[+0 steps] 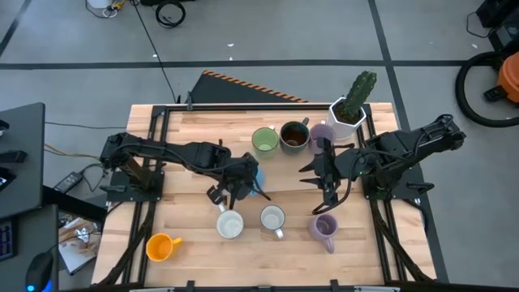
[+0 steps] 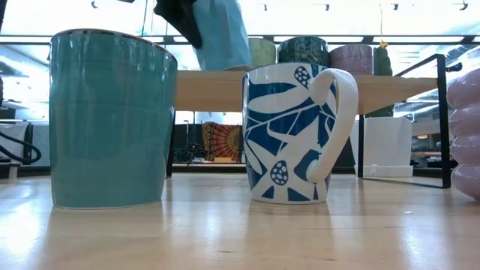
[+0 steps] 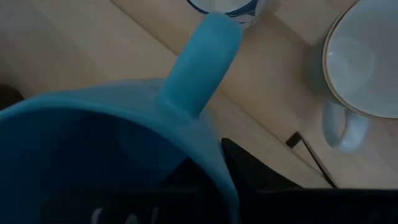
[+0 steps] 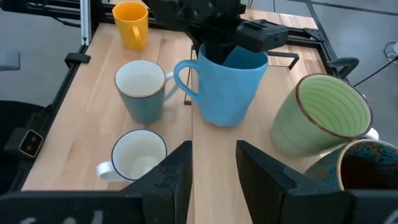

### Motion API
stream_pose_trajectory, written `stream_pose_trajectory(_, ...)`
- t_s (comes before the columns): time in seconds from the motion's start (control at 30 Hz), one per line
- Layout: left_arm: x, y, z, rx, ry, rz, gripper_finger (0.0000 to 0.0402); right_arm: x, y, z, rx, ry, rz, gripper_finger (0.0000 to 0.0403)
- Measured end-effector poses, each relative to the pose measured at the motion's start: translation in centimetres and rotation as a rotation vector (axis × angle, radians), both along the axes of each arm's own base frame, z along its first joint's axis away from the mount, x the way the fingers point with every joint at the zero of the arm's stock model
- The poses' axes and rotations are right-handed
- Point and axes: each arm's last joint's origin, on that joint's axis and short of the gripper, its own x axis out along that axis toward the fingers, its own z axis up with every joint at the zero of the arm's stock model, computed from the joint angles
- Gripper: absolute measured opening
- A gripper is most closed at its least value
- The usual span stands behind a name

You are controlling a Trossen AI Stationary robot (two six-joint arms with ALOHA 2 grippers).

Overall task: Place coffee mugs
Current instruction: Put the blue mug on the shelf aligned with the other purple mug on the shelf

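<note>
Light wood counter (image 1: 195, 251) on grey concrete floor (image 1: 284, 32) with dark seam lines. Black desk (image 1: 20, 154) at left edge, cables (image 1: 166, 12) top centre, orange vacuum (image 1: 507, 73) upper right. Low view: bright ceiling lights (image 2: 262, 7).

Blue mug (image 3: 124, 155) cut off at the near and left edges of the left wrist view, filling about a third of it. Left gripper's fingertips hidden behind that mug's rim in the right wrist view, grip point not visible. Lavender mug (image 2: 466, 135) cut off at the right edge of the low view, only a ribbed side showing. Dark teal mug (image 4: 367, 171) cut off at the right wrist view's corner. In the high view, blue mug mostly hidden beneath the left gripper (image 1: 235, 188).
</note>
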Motion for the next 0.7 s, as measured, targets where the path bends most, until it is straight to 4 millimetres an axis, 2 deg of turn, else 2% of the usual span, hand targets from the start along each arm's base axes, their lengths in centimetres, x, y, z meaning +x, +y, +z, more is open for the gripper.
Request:
stream_pose_trajectory(0.4, 0.09, 0.04, 0.04, 0.006, -0.015, 0.045, 0.0075, 0.00, -0.01, 0.00, -0.001, 0.000, -0.002, 0.0130)
stream_pose_trajectory(0.7, 0.22, 0.00, 0.12, 0.009, -0.038, 0.093, 0.0149, 0.00, -0.01, 0.00, -0.001, 0.000, -0.002, 0.0130)
